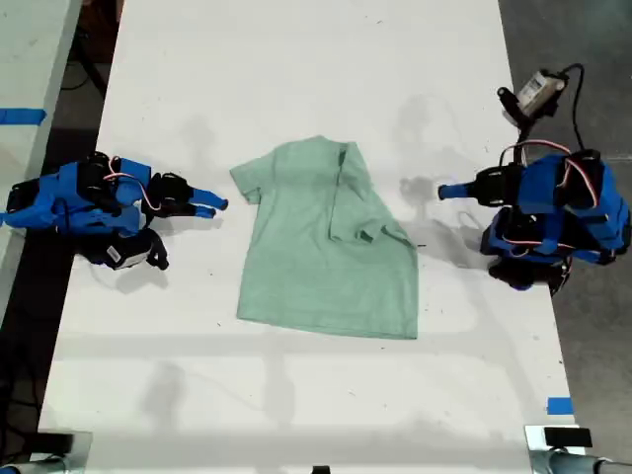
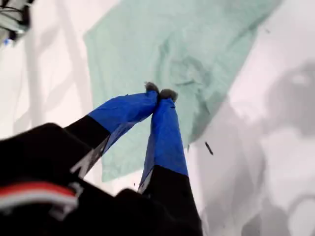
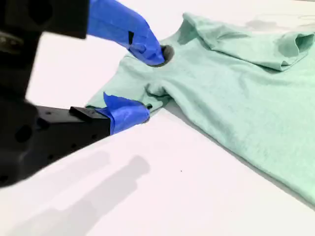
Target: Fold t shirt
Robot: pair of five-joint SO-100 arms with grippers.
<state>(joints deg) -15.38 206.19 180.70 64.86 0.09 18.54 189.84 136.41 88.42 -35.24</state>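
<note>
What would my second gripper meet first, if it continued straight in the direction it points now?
Probably the t shirt: my second gripper is open, aimed at its near sleeve.

I worked in what looked like a robotics lab: a long plain white tabletop [image 1: 296,89], blue tape markers [image 1: 559,406] on its edge, loose wiring [image 1: 538,148], and a bare grey floor [image 1: 583,39].

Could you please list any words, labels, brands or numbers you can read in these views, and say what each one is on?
None can be read.
The shirt is plain, with no print or readable tag.
The table bears only bare blue tape.
The small device at the exterior view's upper right shows no readable marking.
</note>
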